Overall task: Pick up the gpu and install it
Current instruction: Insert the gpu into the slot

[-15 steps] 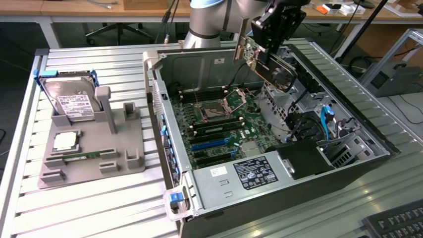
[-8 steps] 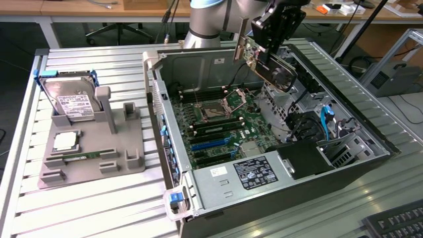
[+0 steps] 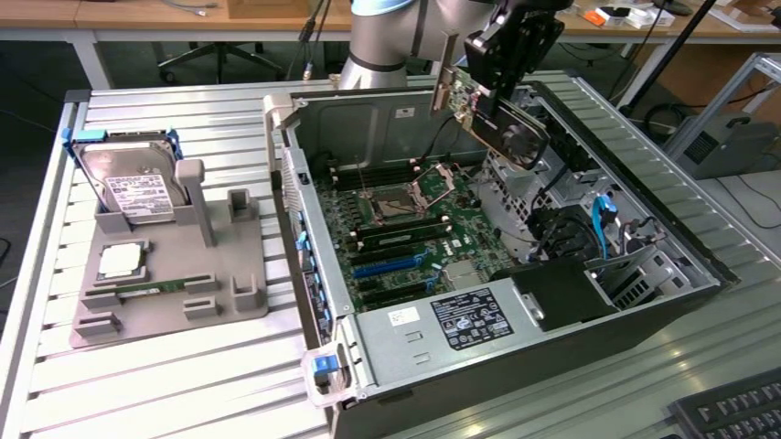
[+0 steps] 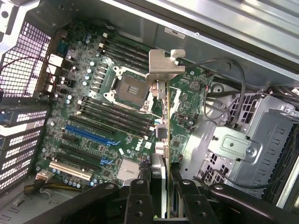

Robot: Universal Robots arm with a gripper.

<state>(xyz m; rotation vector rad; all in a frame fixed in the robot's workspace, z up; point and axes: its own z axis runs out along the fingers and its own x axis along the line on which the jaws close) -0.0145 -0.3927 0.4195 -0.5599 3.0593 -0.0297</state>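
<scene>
1. Ribbed silvery metal table (image 3: 183, 384) carries a black-and-grey open computer case (image 3: 690, 274) lying on its side, with an office chair base (image 3: 219, 57) on the floor behind.
2. On the exterior view's left of the case sits a grey plastic fixture (image 3: 159, 315). It holds a boxy silver hard drive (image 3: 132, 187) standing upright and a slim green memory stick (image 3: 141, 293) lying flat.
3. Inside the case a green motherboard (image 3: 409, 229) (image 4: 93, 116) lies exposed, with a grey power supply (image 3: 452, 325) at its near end.
4. The black two-fingered gripper (image 3: 491, 91) (image 4: 161, 200) hangs over the far end of the case. Its fingers (image 4: 139, 198) are pinched on the gpu (image 3: 503, 128) (image 4: 162, 121), a thin dark rectangular circuit card.
5. The gpu is held in the air above the open case, tilted in the exterior view.
6. From the wrist it shows edge-on over the motherboard. Its silvery metal bracket (image 4: 166, 65) is at the end away from the gripper, beside the square processor socket (image 4: 124, 88).
</scene>
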